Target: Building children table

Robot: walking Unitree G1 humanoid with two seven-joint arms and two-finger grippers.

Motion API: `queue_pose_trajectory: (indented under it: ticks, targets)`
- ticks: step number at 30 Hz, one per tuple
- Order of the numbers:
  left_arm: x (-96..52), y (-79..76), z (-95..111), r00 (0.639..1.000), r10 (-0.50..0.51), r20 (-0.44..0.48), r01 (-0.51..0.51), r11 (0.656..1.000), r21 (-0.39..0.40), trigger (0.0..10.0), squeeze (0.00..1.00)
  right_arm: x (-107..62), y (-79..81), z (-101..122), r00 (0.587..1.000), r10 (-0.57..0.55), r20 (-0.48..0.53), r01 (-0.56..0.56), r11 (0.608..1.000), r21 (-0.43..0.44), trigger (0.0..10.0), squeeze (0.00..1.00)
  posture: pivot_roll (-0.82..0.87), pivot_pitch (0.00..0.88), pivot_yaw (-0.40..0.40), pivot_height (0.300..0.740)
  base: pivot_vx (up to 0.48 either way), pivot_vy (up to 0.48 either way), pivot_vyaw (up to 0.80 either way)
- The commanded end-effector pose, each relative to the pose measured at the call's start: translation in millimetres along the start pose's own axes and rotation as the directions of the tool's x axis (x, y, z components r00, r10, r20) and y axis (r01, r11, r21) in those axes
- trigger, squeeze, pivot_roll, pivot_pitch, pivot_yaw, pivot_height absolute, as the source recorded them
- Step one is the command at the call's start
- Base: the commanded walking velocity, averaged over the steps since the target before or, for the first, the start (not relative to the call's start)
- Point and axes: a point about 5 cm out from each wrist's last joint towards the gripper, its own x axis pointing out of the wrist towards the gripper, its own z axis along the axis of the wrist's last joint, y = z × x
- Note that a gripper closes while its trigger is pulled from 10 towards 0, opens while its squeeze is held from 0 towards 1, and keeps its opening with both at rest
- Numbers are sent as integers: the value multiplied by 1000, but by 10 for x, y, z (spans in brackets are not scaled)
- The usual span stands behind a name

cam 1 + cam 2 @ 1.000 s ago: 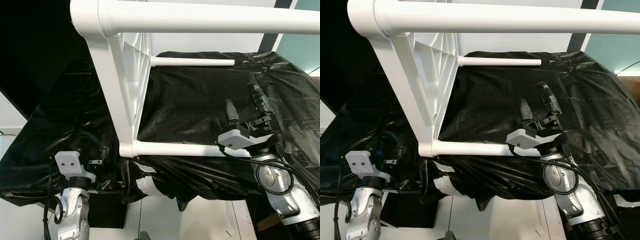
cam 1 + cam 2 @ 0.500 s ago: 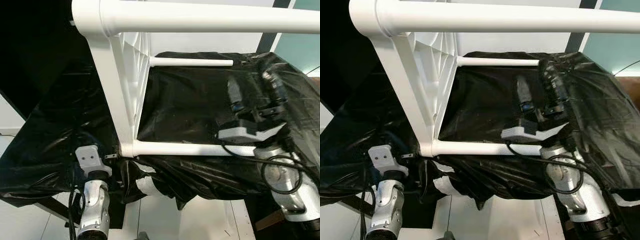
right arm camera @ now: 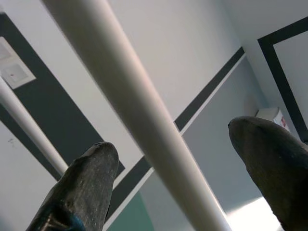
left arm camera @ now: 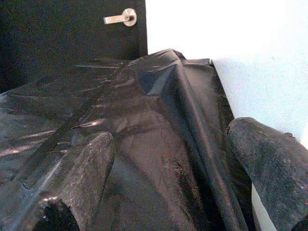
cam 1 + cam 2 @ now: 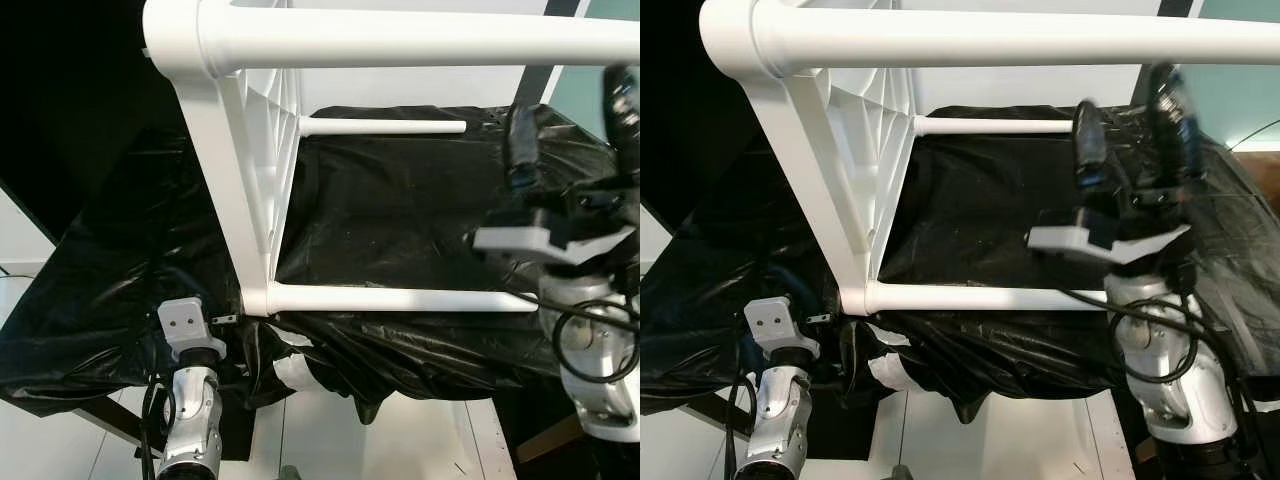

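White floor tiles [image 5: 420,440] show nearest the robot, below the draped edge of a black plastic sheet [image 5: 400,210] that covers the work surface, probably to protect it during assembly. Low on the robot's left, the left gripper [image 4: 168,192] is held above the sheet with its fingers spread wide and nothing between them; it looks idle for now. Beyond it, the white children's table [image 5: 235,200] lies tipped on its side on the sheet, so its ribbed underside faces right and its legs stick out sideways where they can be reached. The lower leg [image 5: 400,298] lies along the near edge, a short far leg [image 5: 385,126] points right, and the top leg [image 5: 420,35] crosses overhead. On the right, the right gripper [image 5: 1130,130] is raised with fingers wide, the top leg between them but untouched, seemingly lining up a grasp.
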Motion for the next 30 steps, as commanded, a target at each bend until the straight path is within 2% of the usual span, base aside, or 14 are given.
queue_pose_trajectory:
  ticks: [1, 15, 19, 25, 30]
  targets:
    - [-36, -23, -84, 999, -27, -42, 28, 999, 23, 10000, 0, 104, -20, -4, 1000, 9, -8, -9, 1000, 26, 10000, 0, 86, 0, 70, 740, 0, 0, 0]
    - [-72, -42, -125, 999, -12, -44, 13, 999, 31, 10000, 0, 438, 154, -112, 993, 109, -53, -102, 988, 114, 10000, 0, 110, 0, 45, 740, 0, 0, 0]
    - [-100, -49, -148, 999, -7, -46, 9, 999, 32, 10000, 0, 567, 235, -50, 985, 171, -7, -168, 975, 146, 10000, 0, 113, 0, 37, 740, 0, 0, 0]
    - [-122, -62, -170, 999, -8, -48, 10, 999, 35, 10000, 0, 671, 289, 40, 971, 233, 54, -239, 955, 174, 10000, 0, 114, 0, 31, 740, 0, 0, 0]
    - [-143, -63, -188, 999, -6, -53, 8, 999, 37, 10000, 0, 703, 280, 47, 967, 246, 63, -254, 952, 172, 10000, 0, 110, 0, 28, 740, 0, 0, 0]
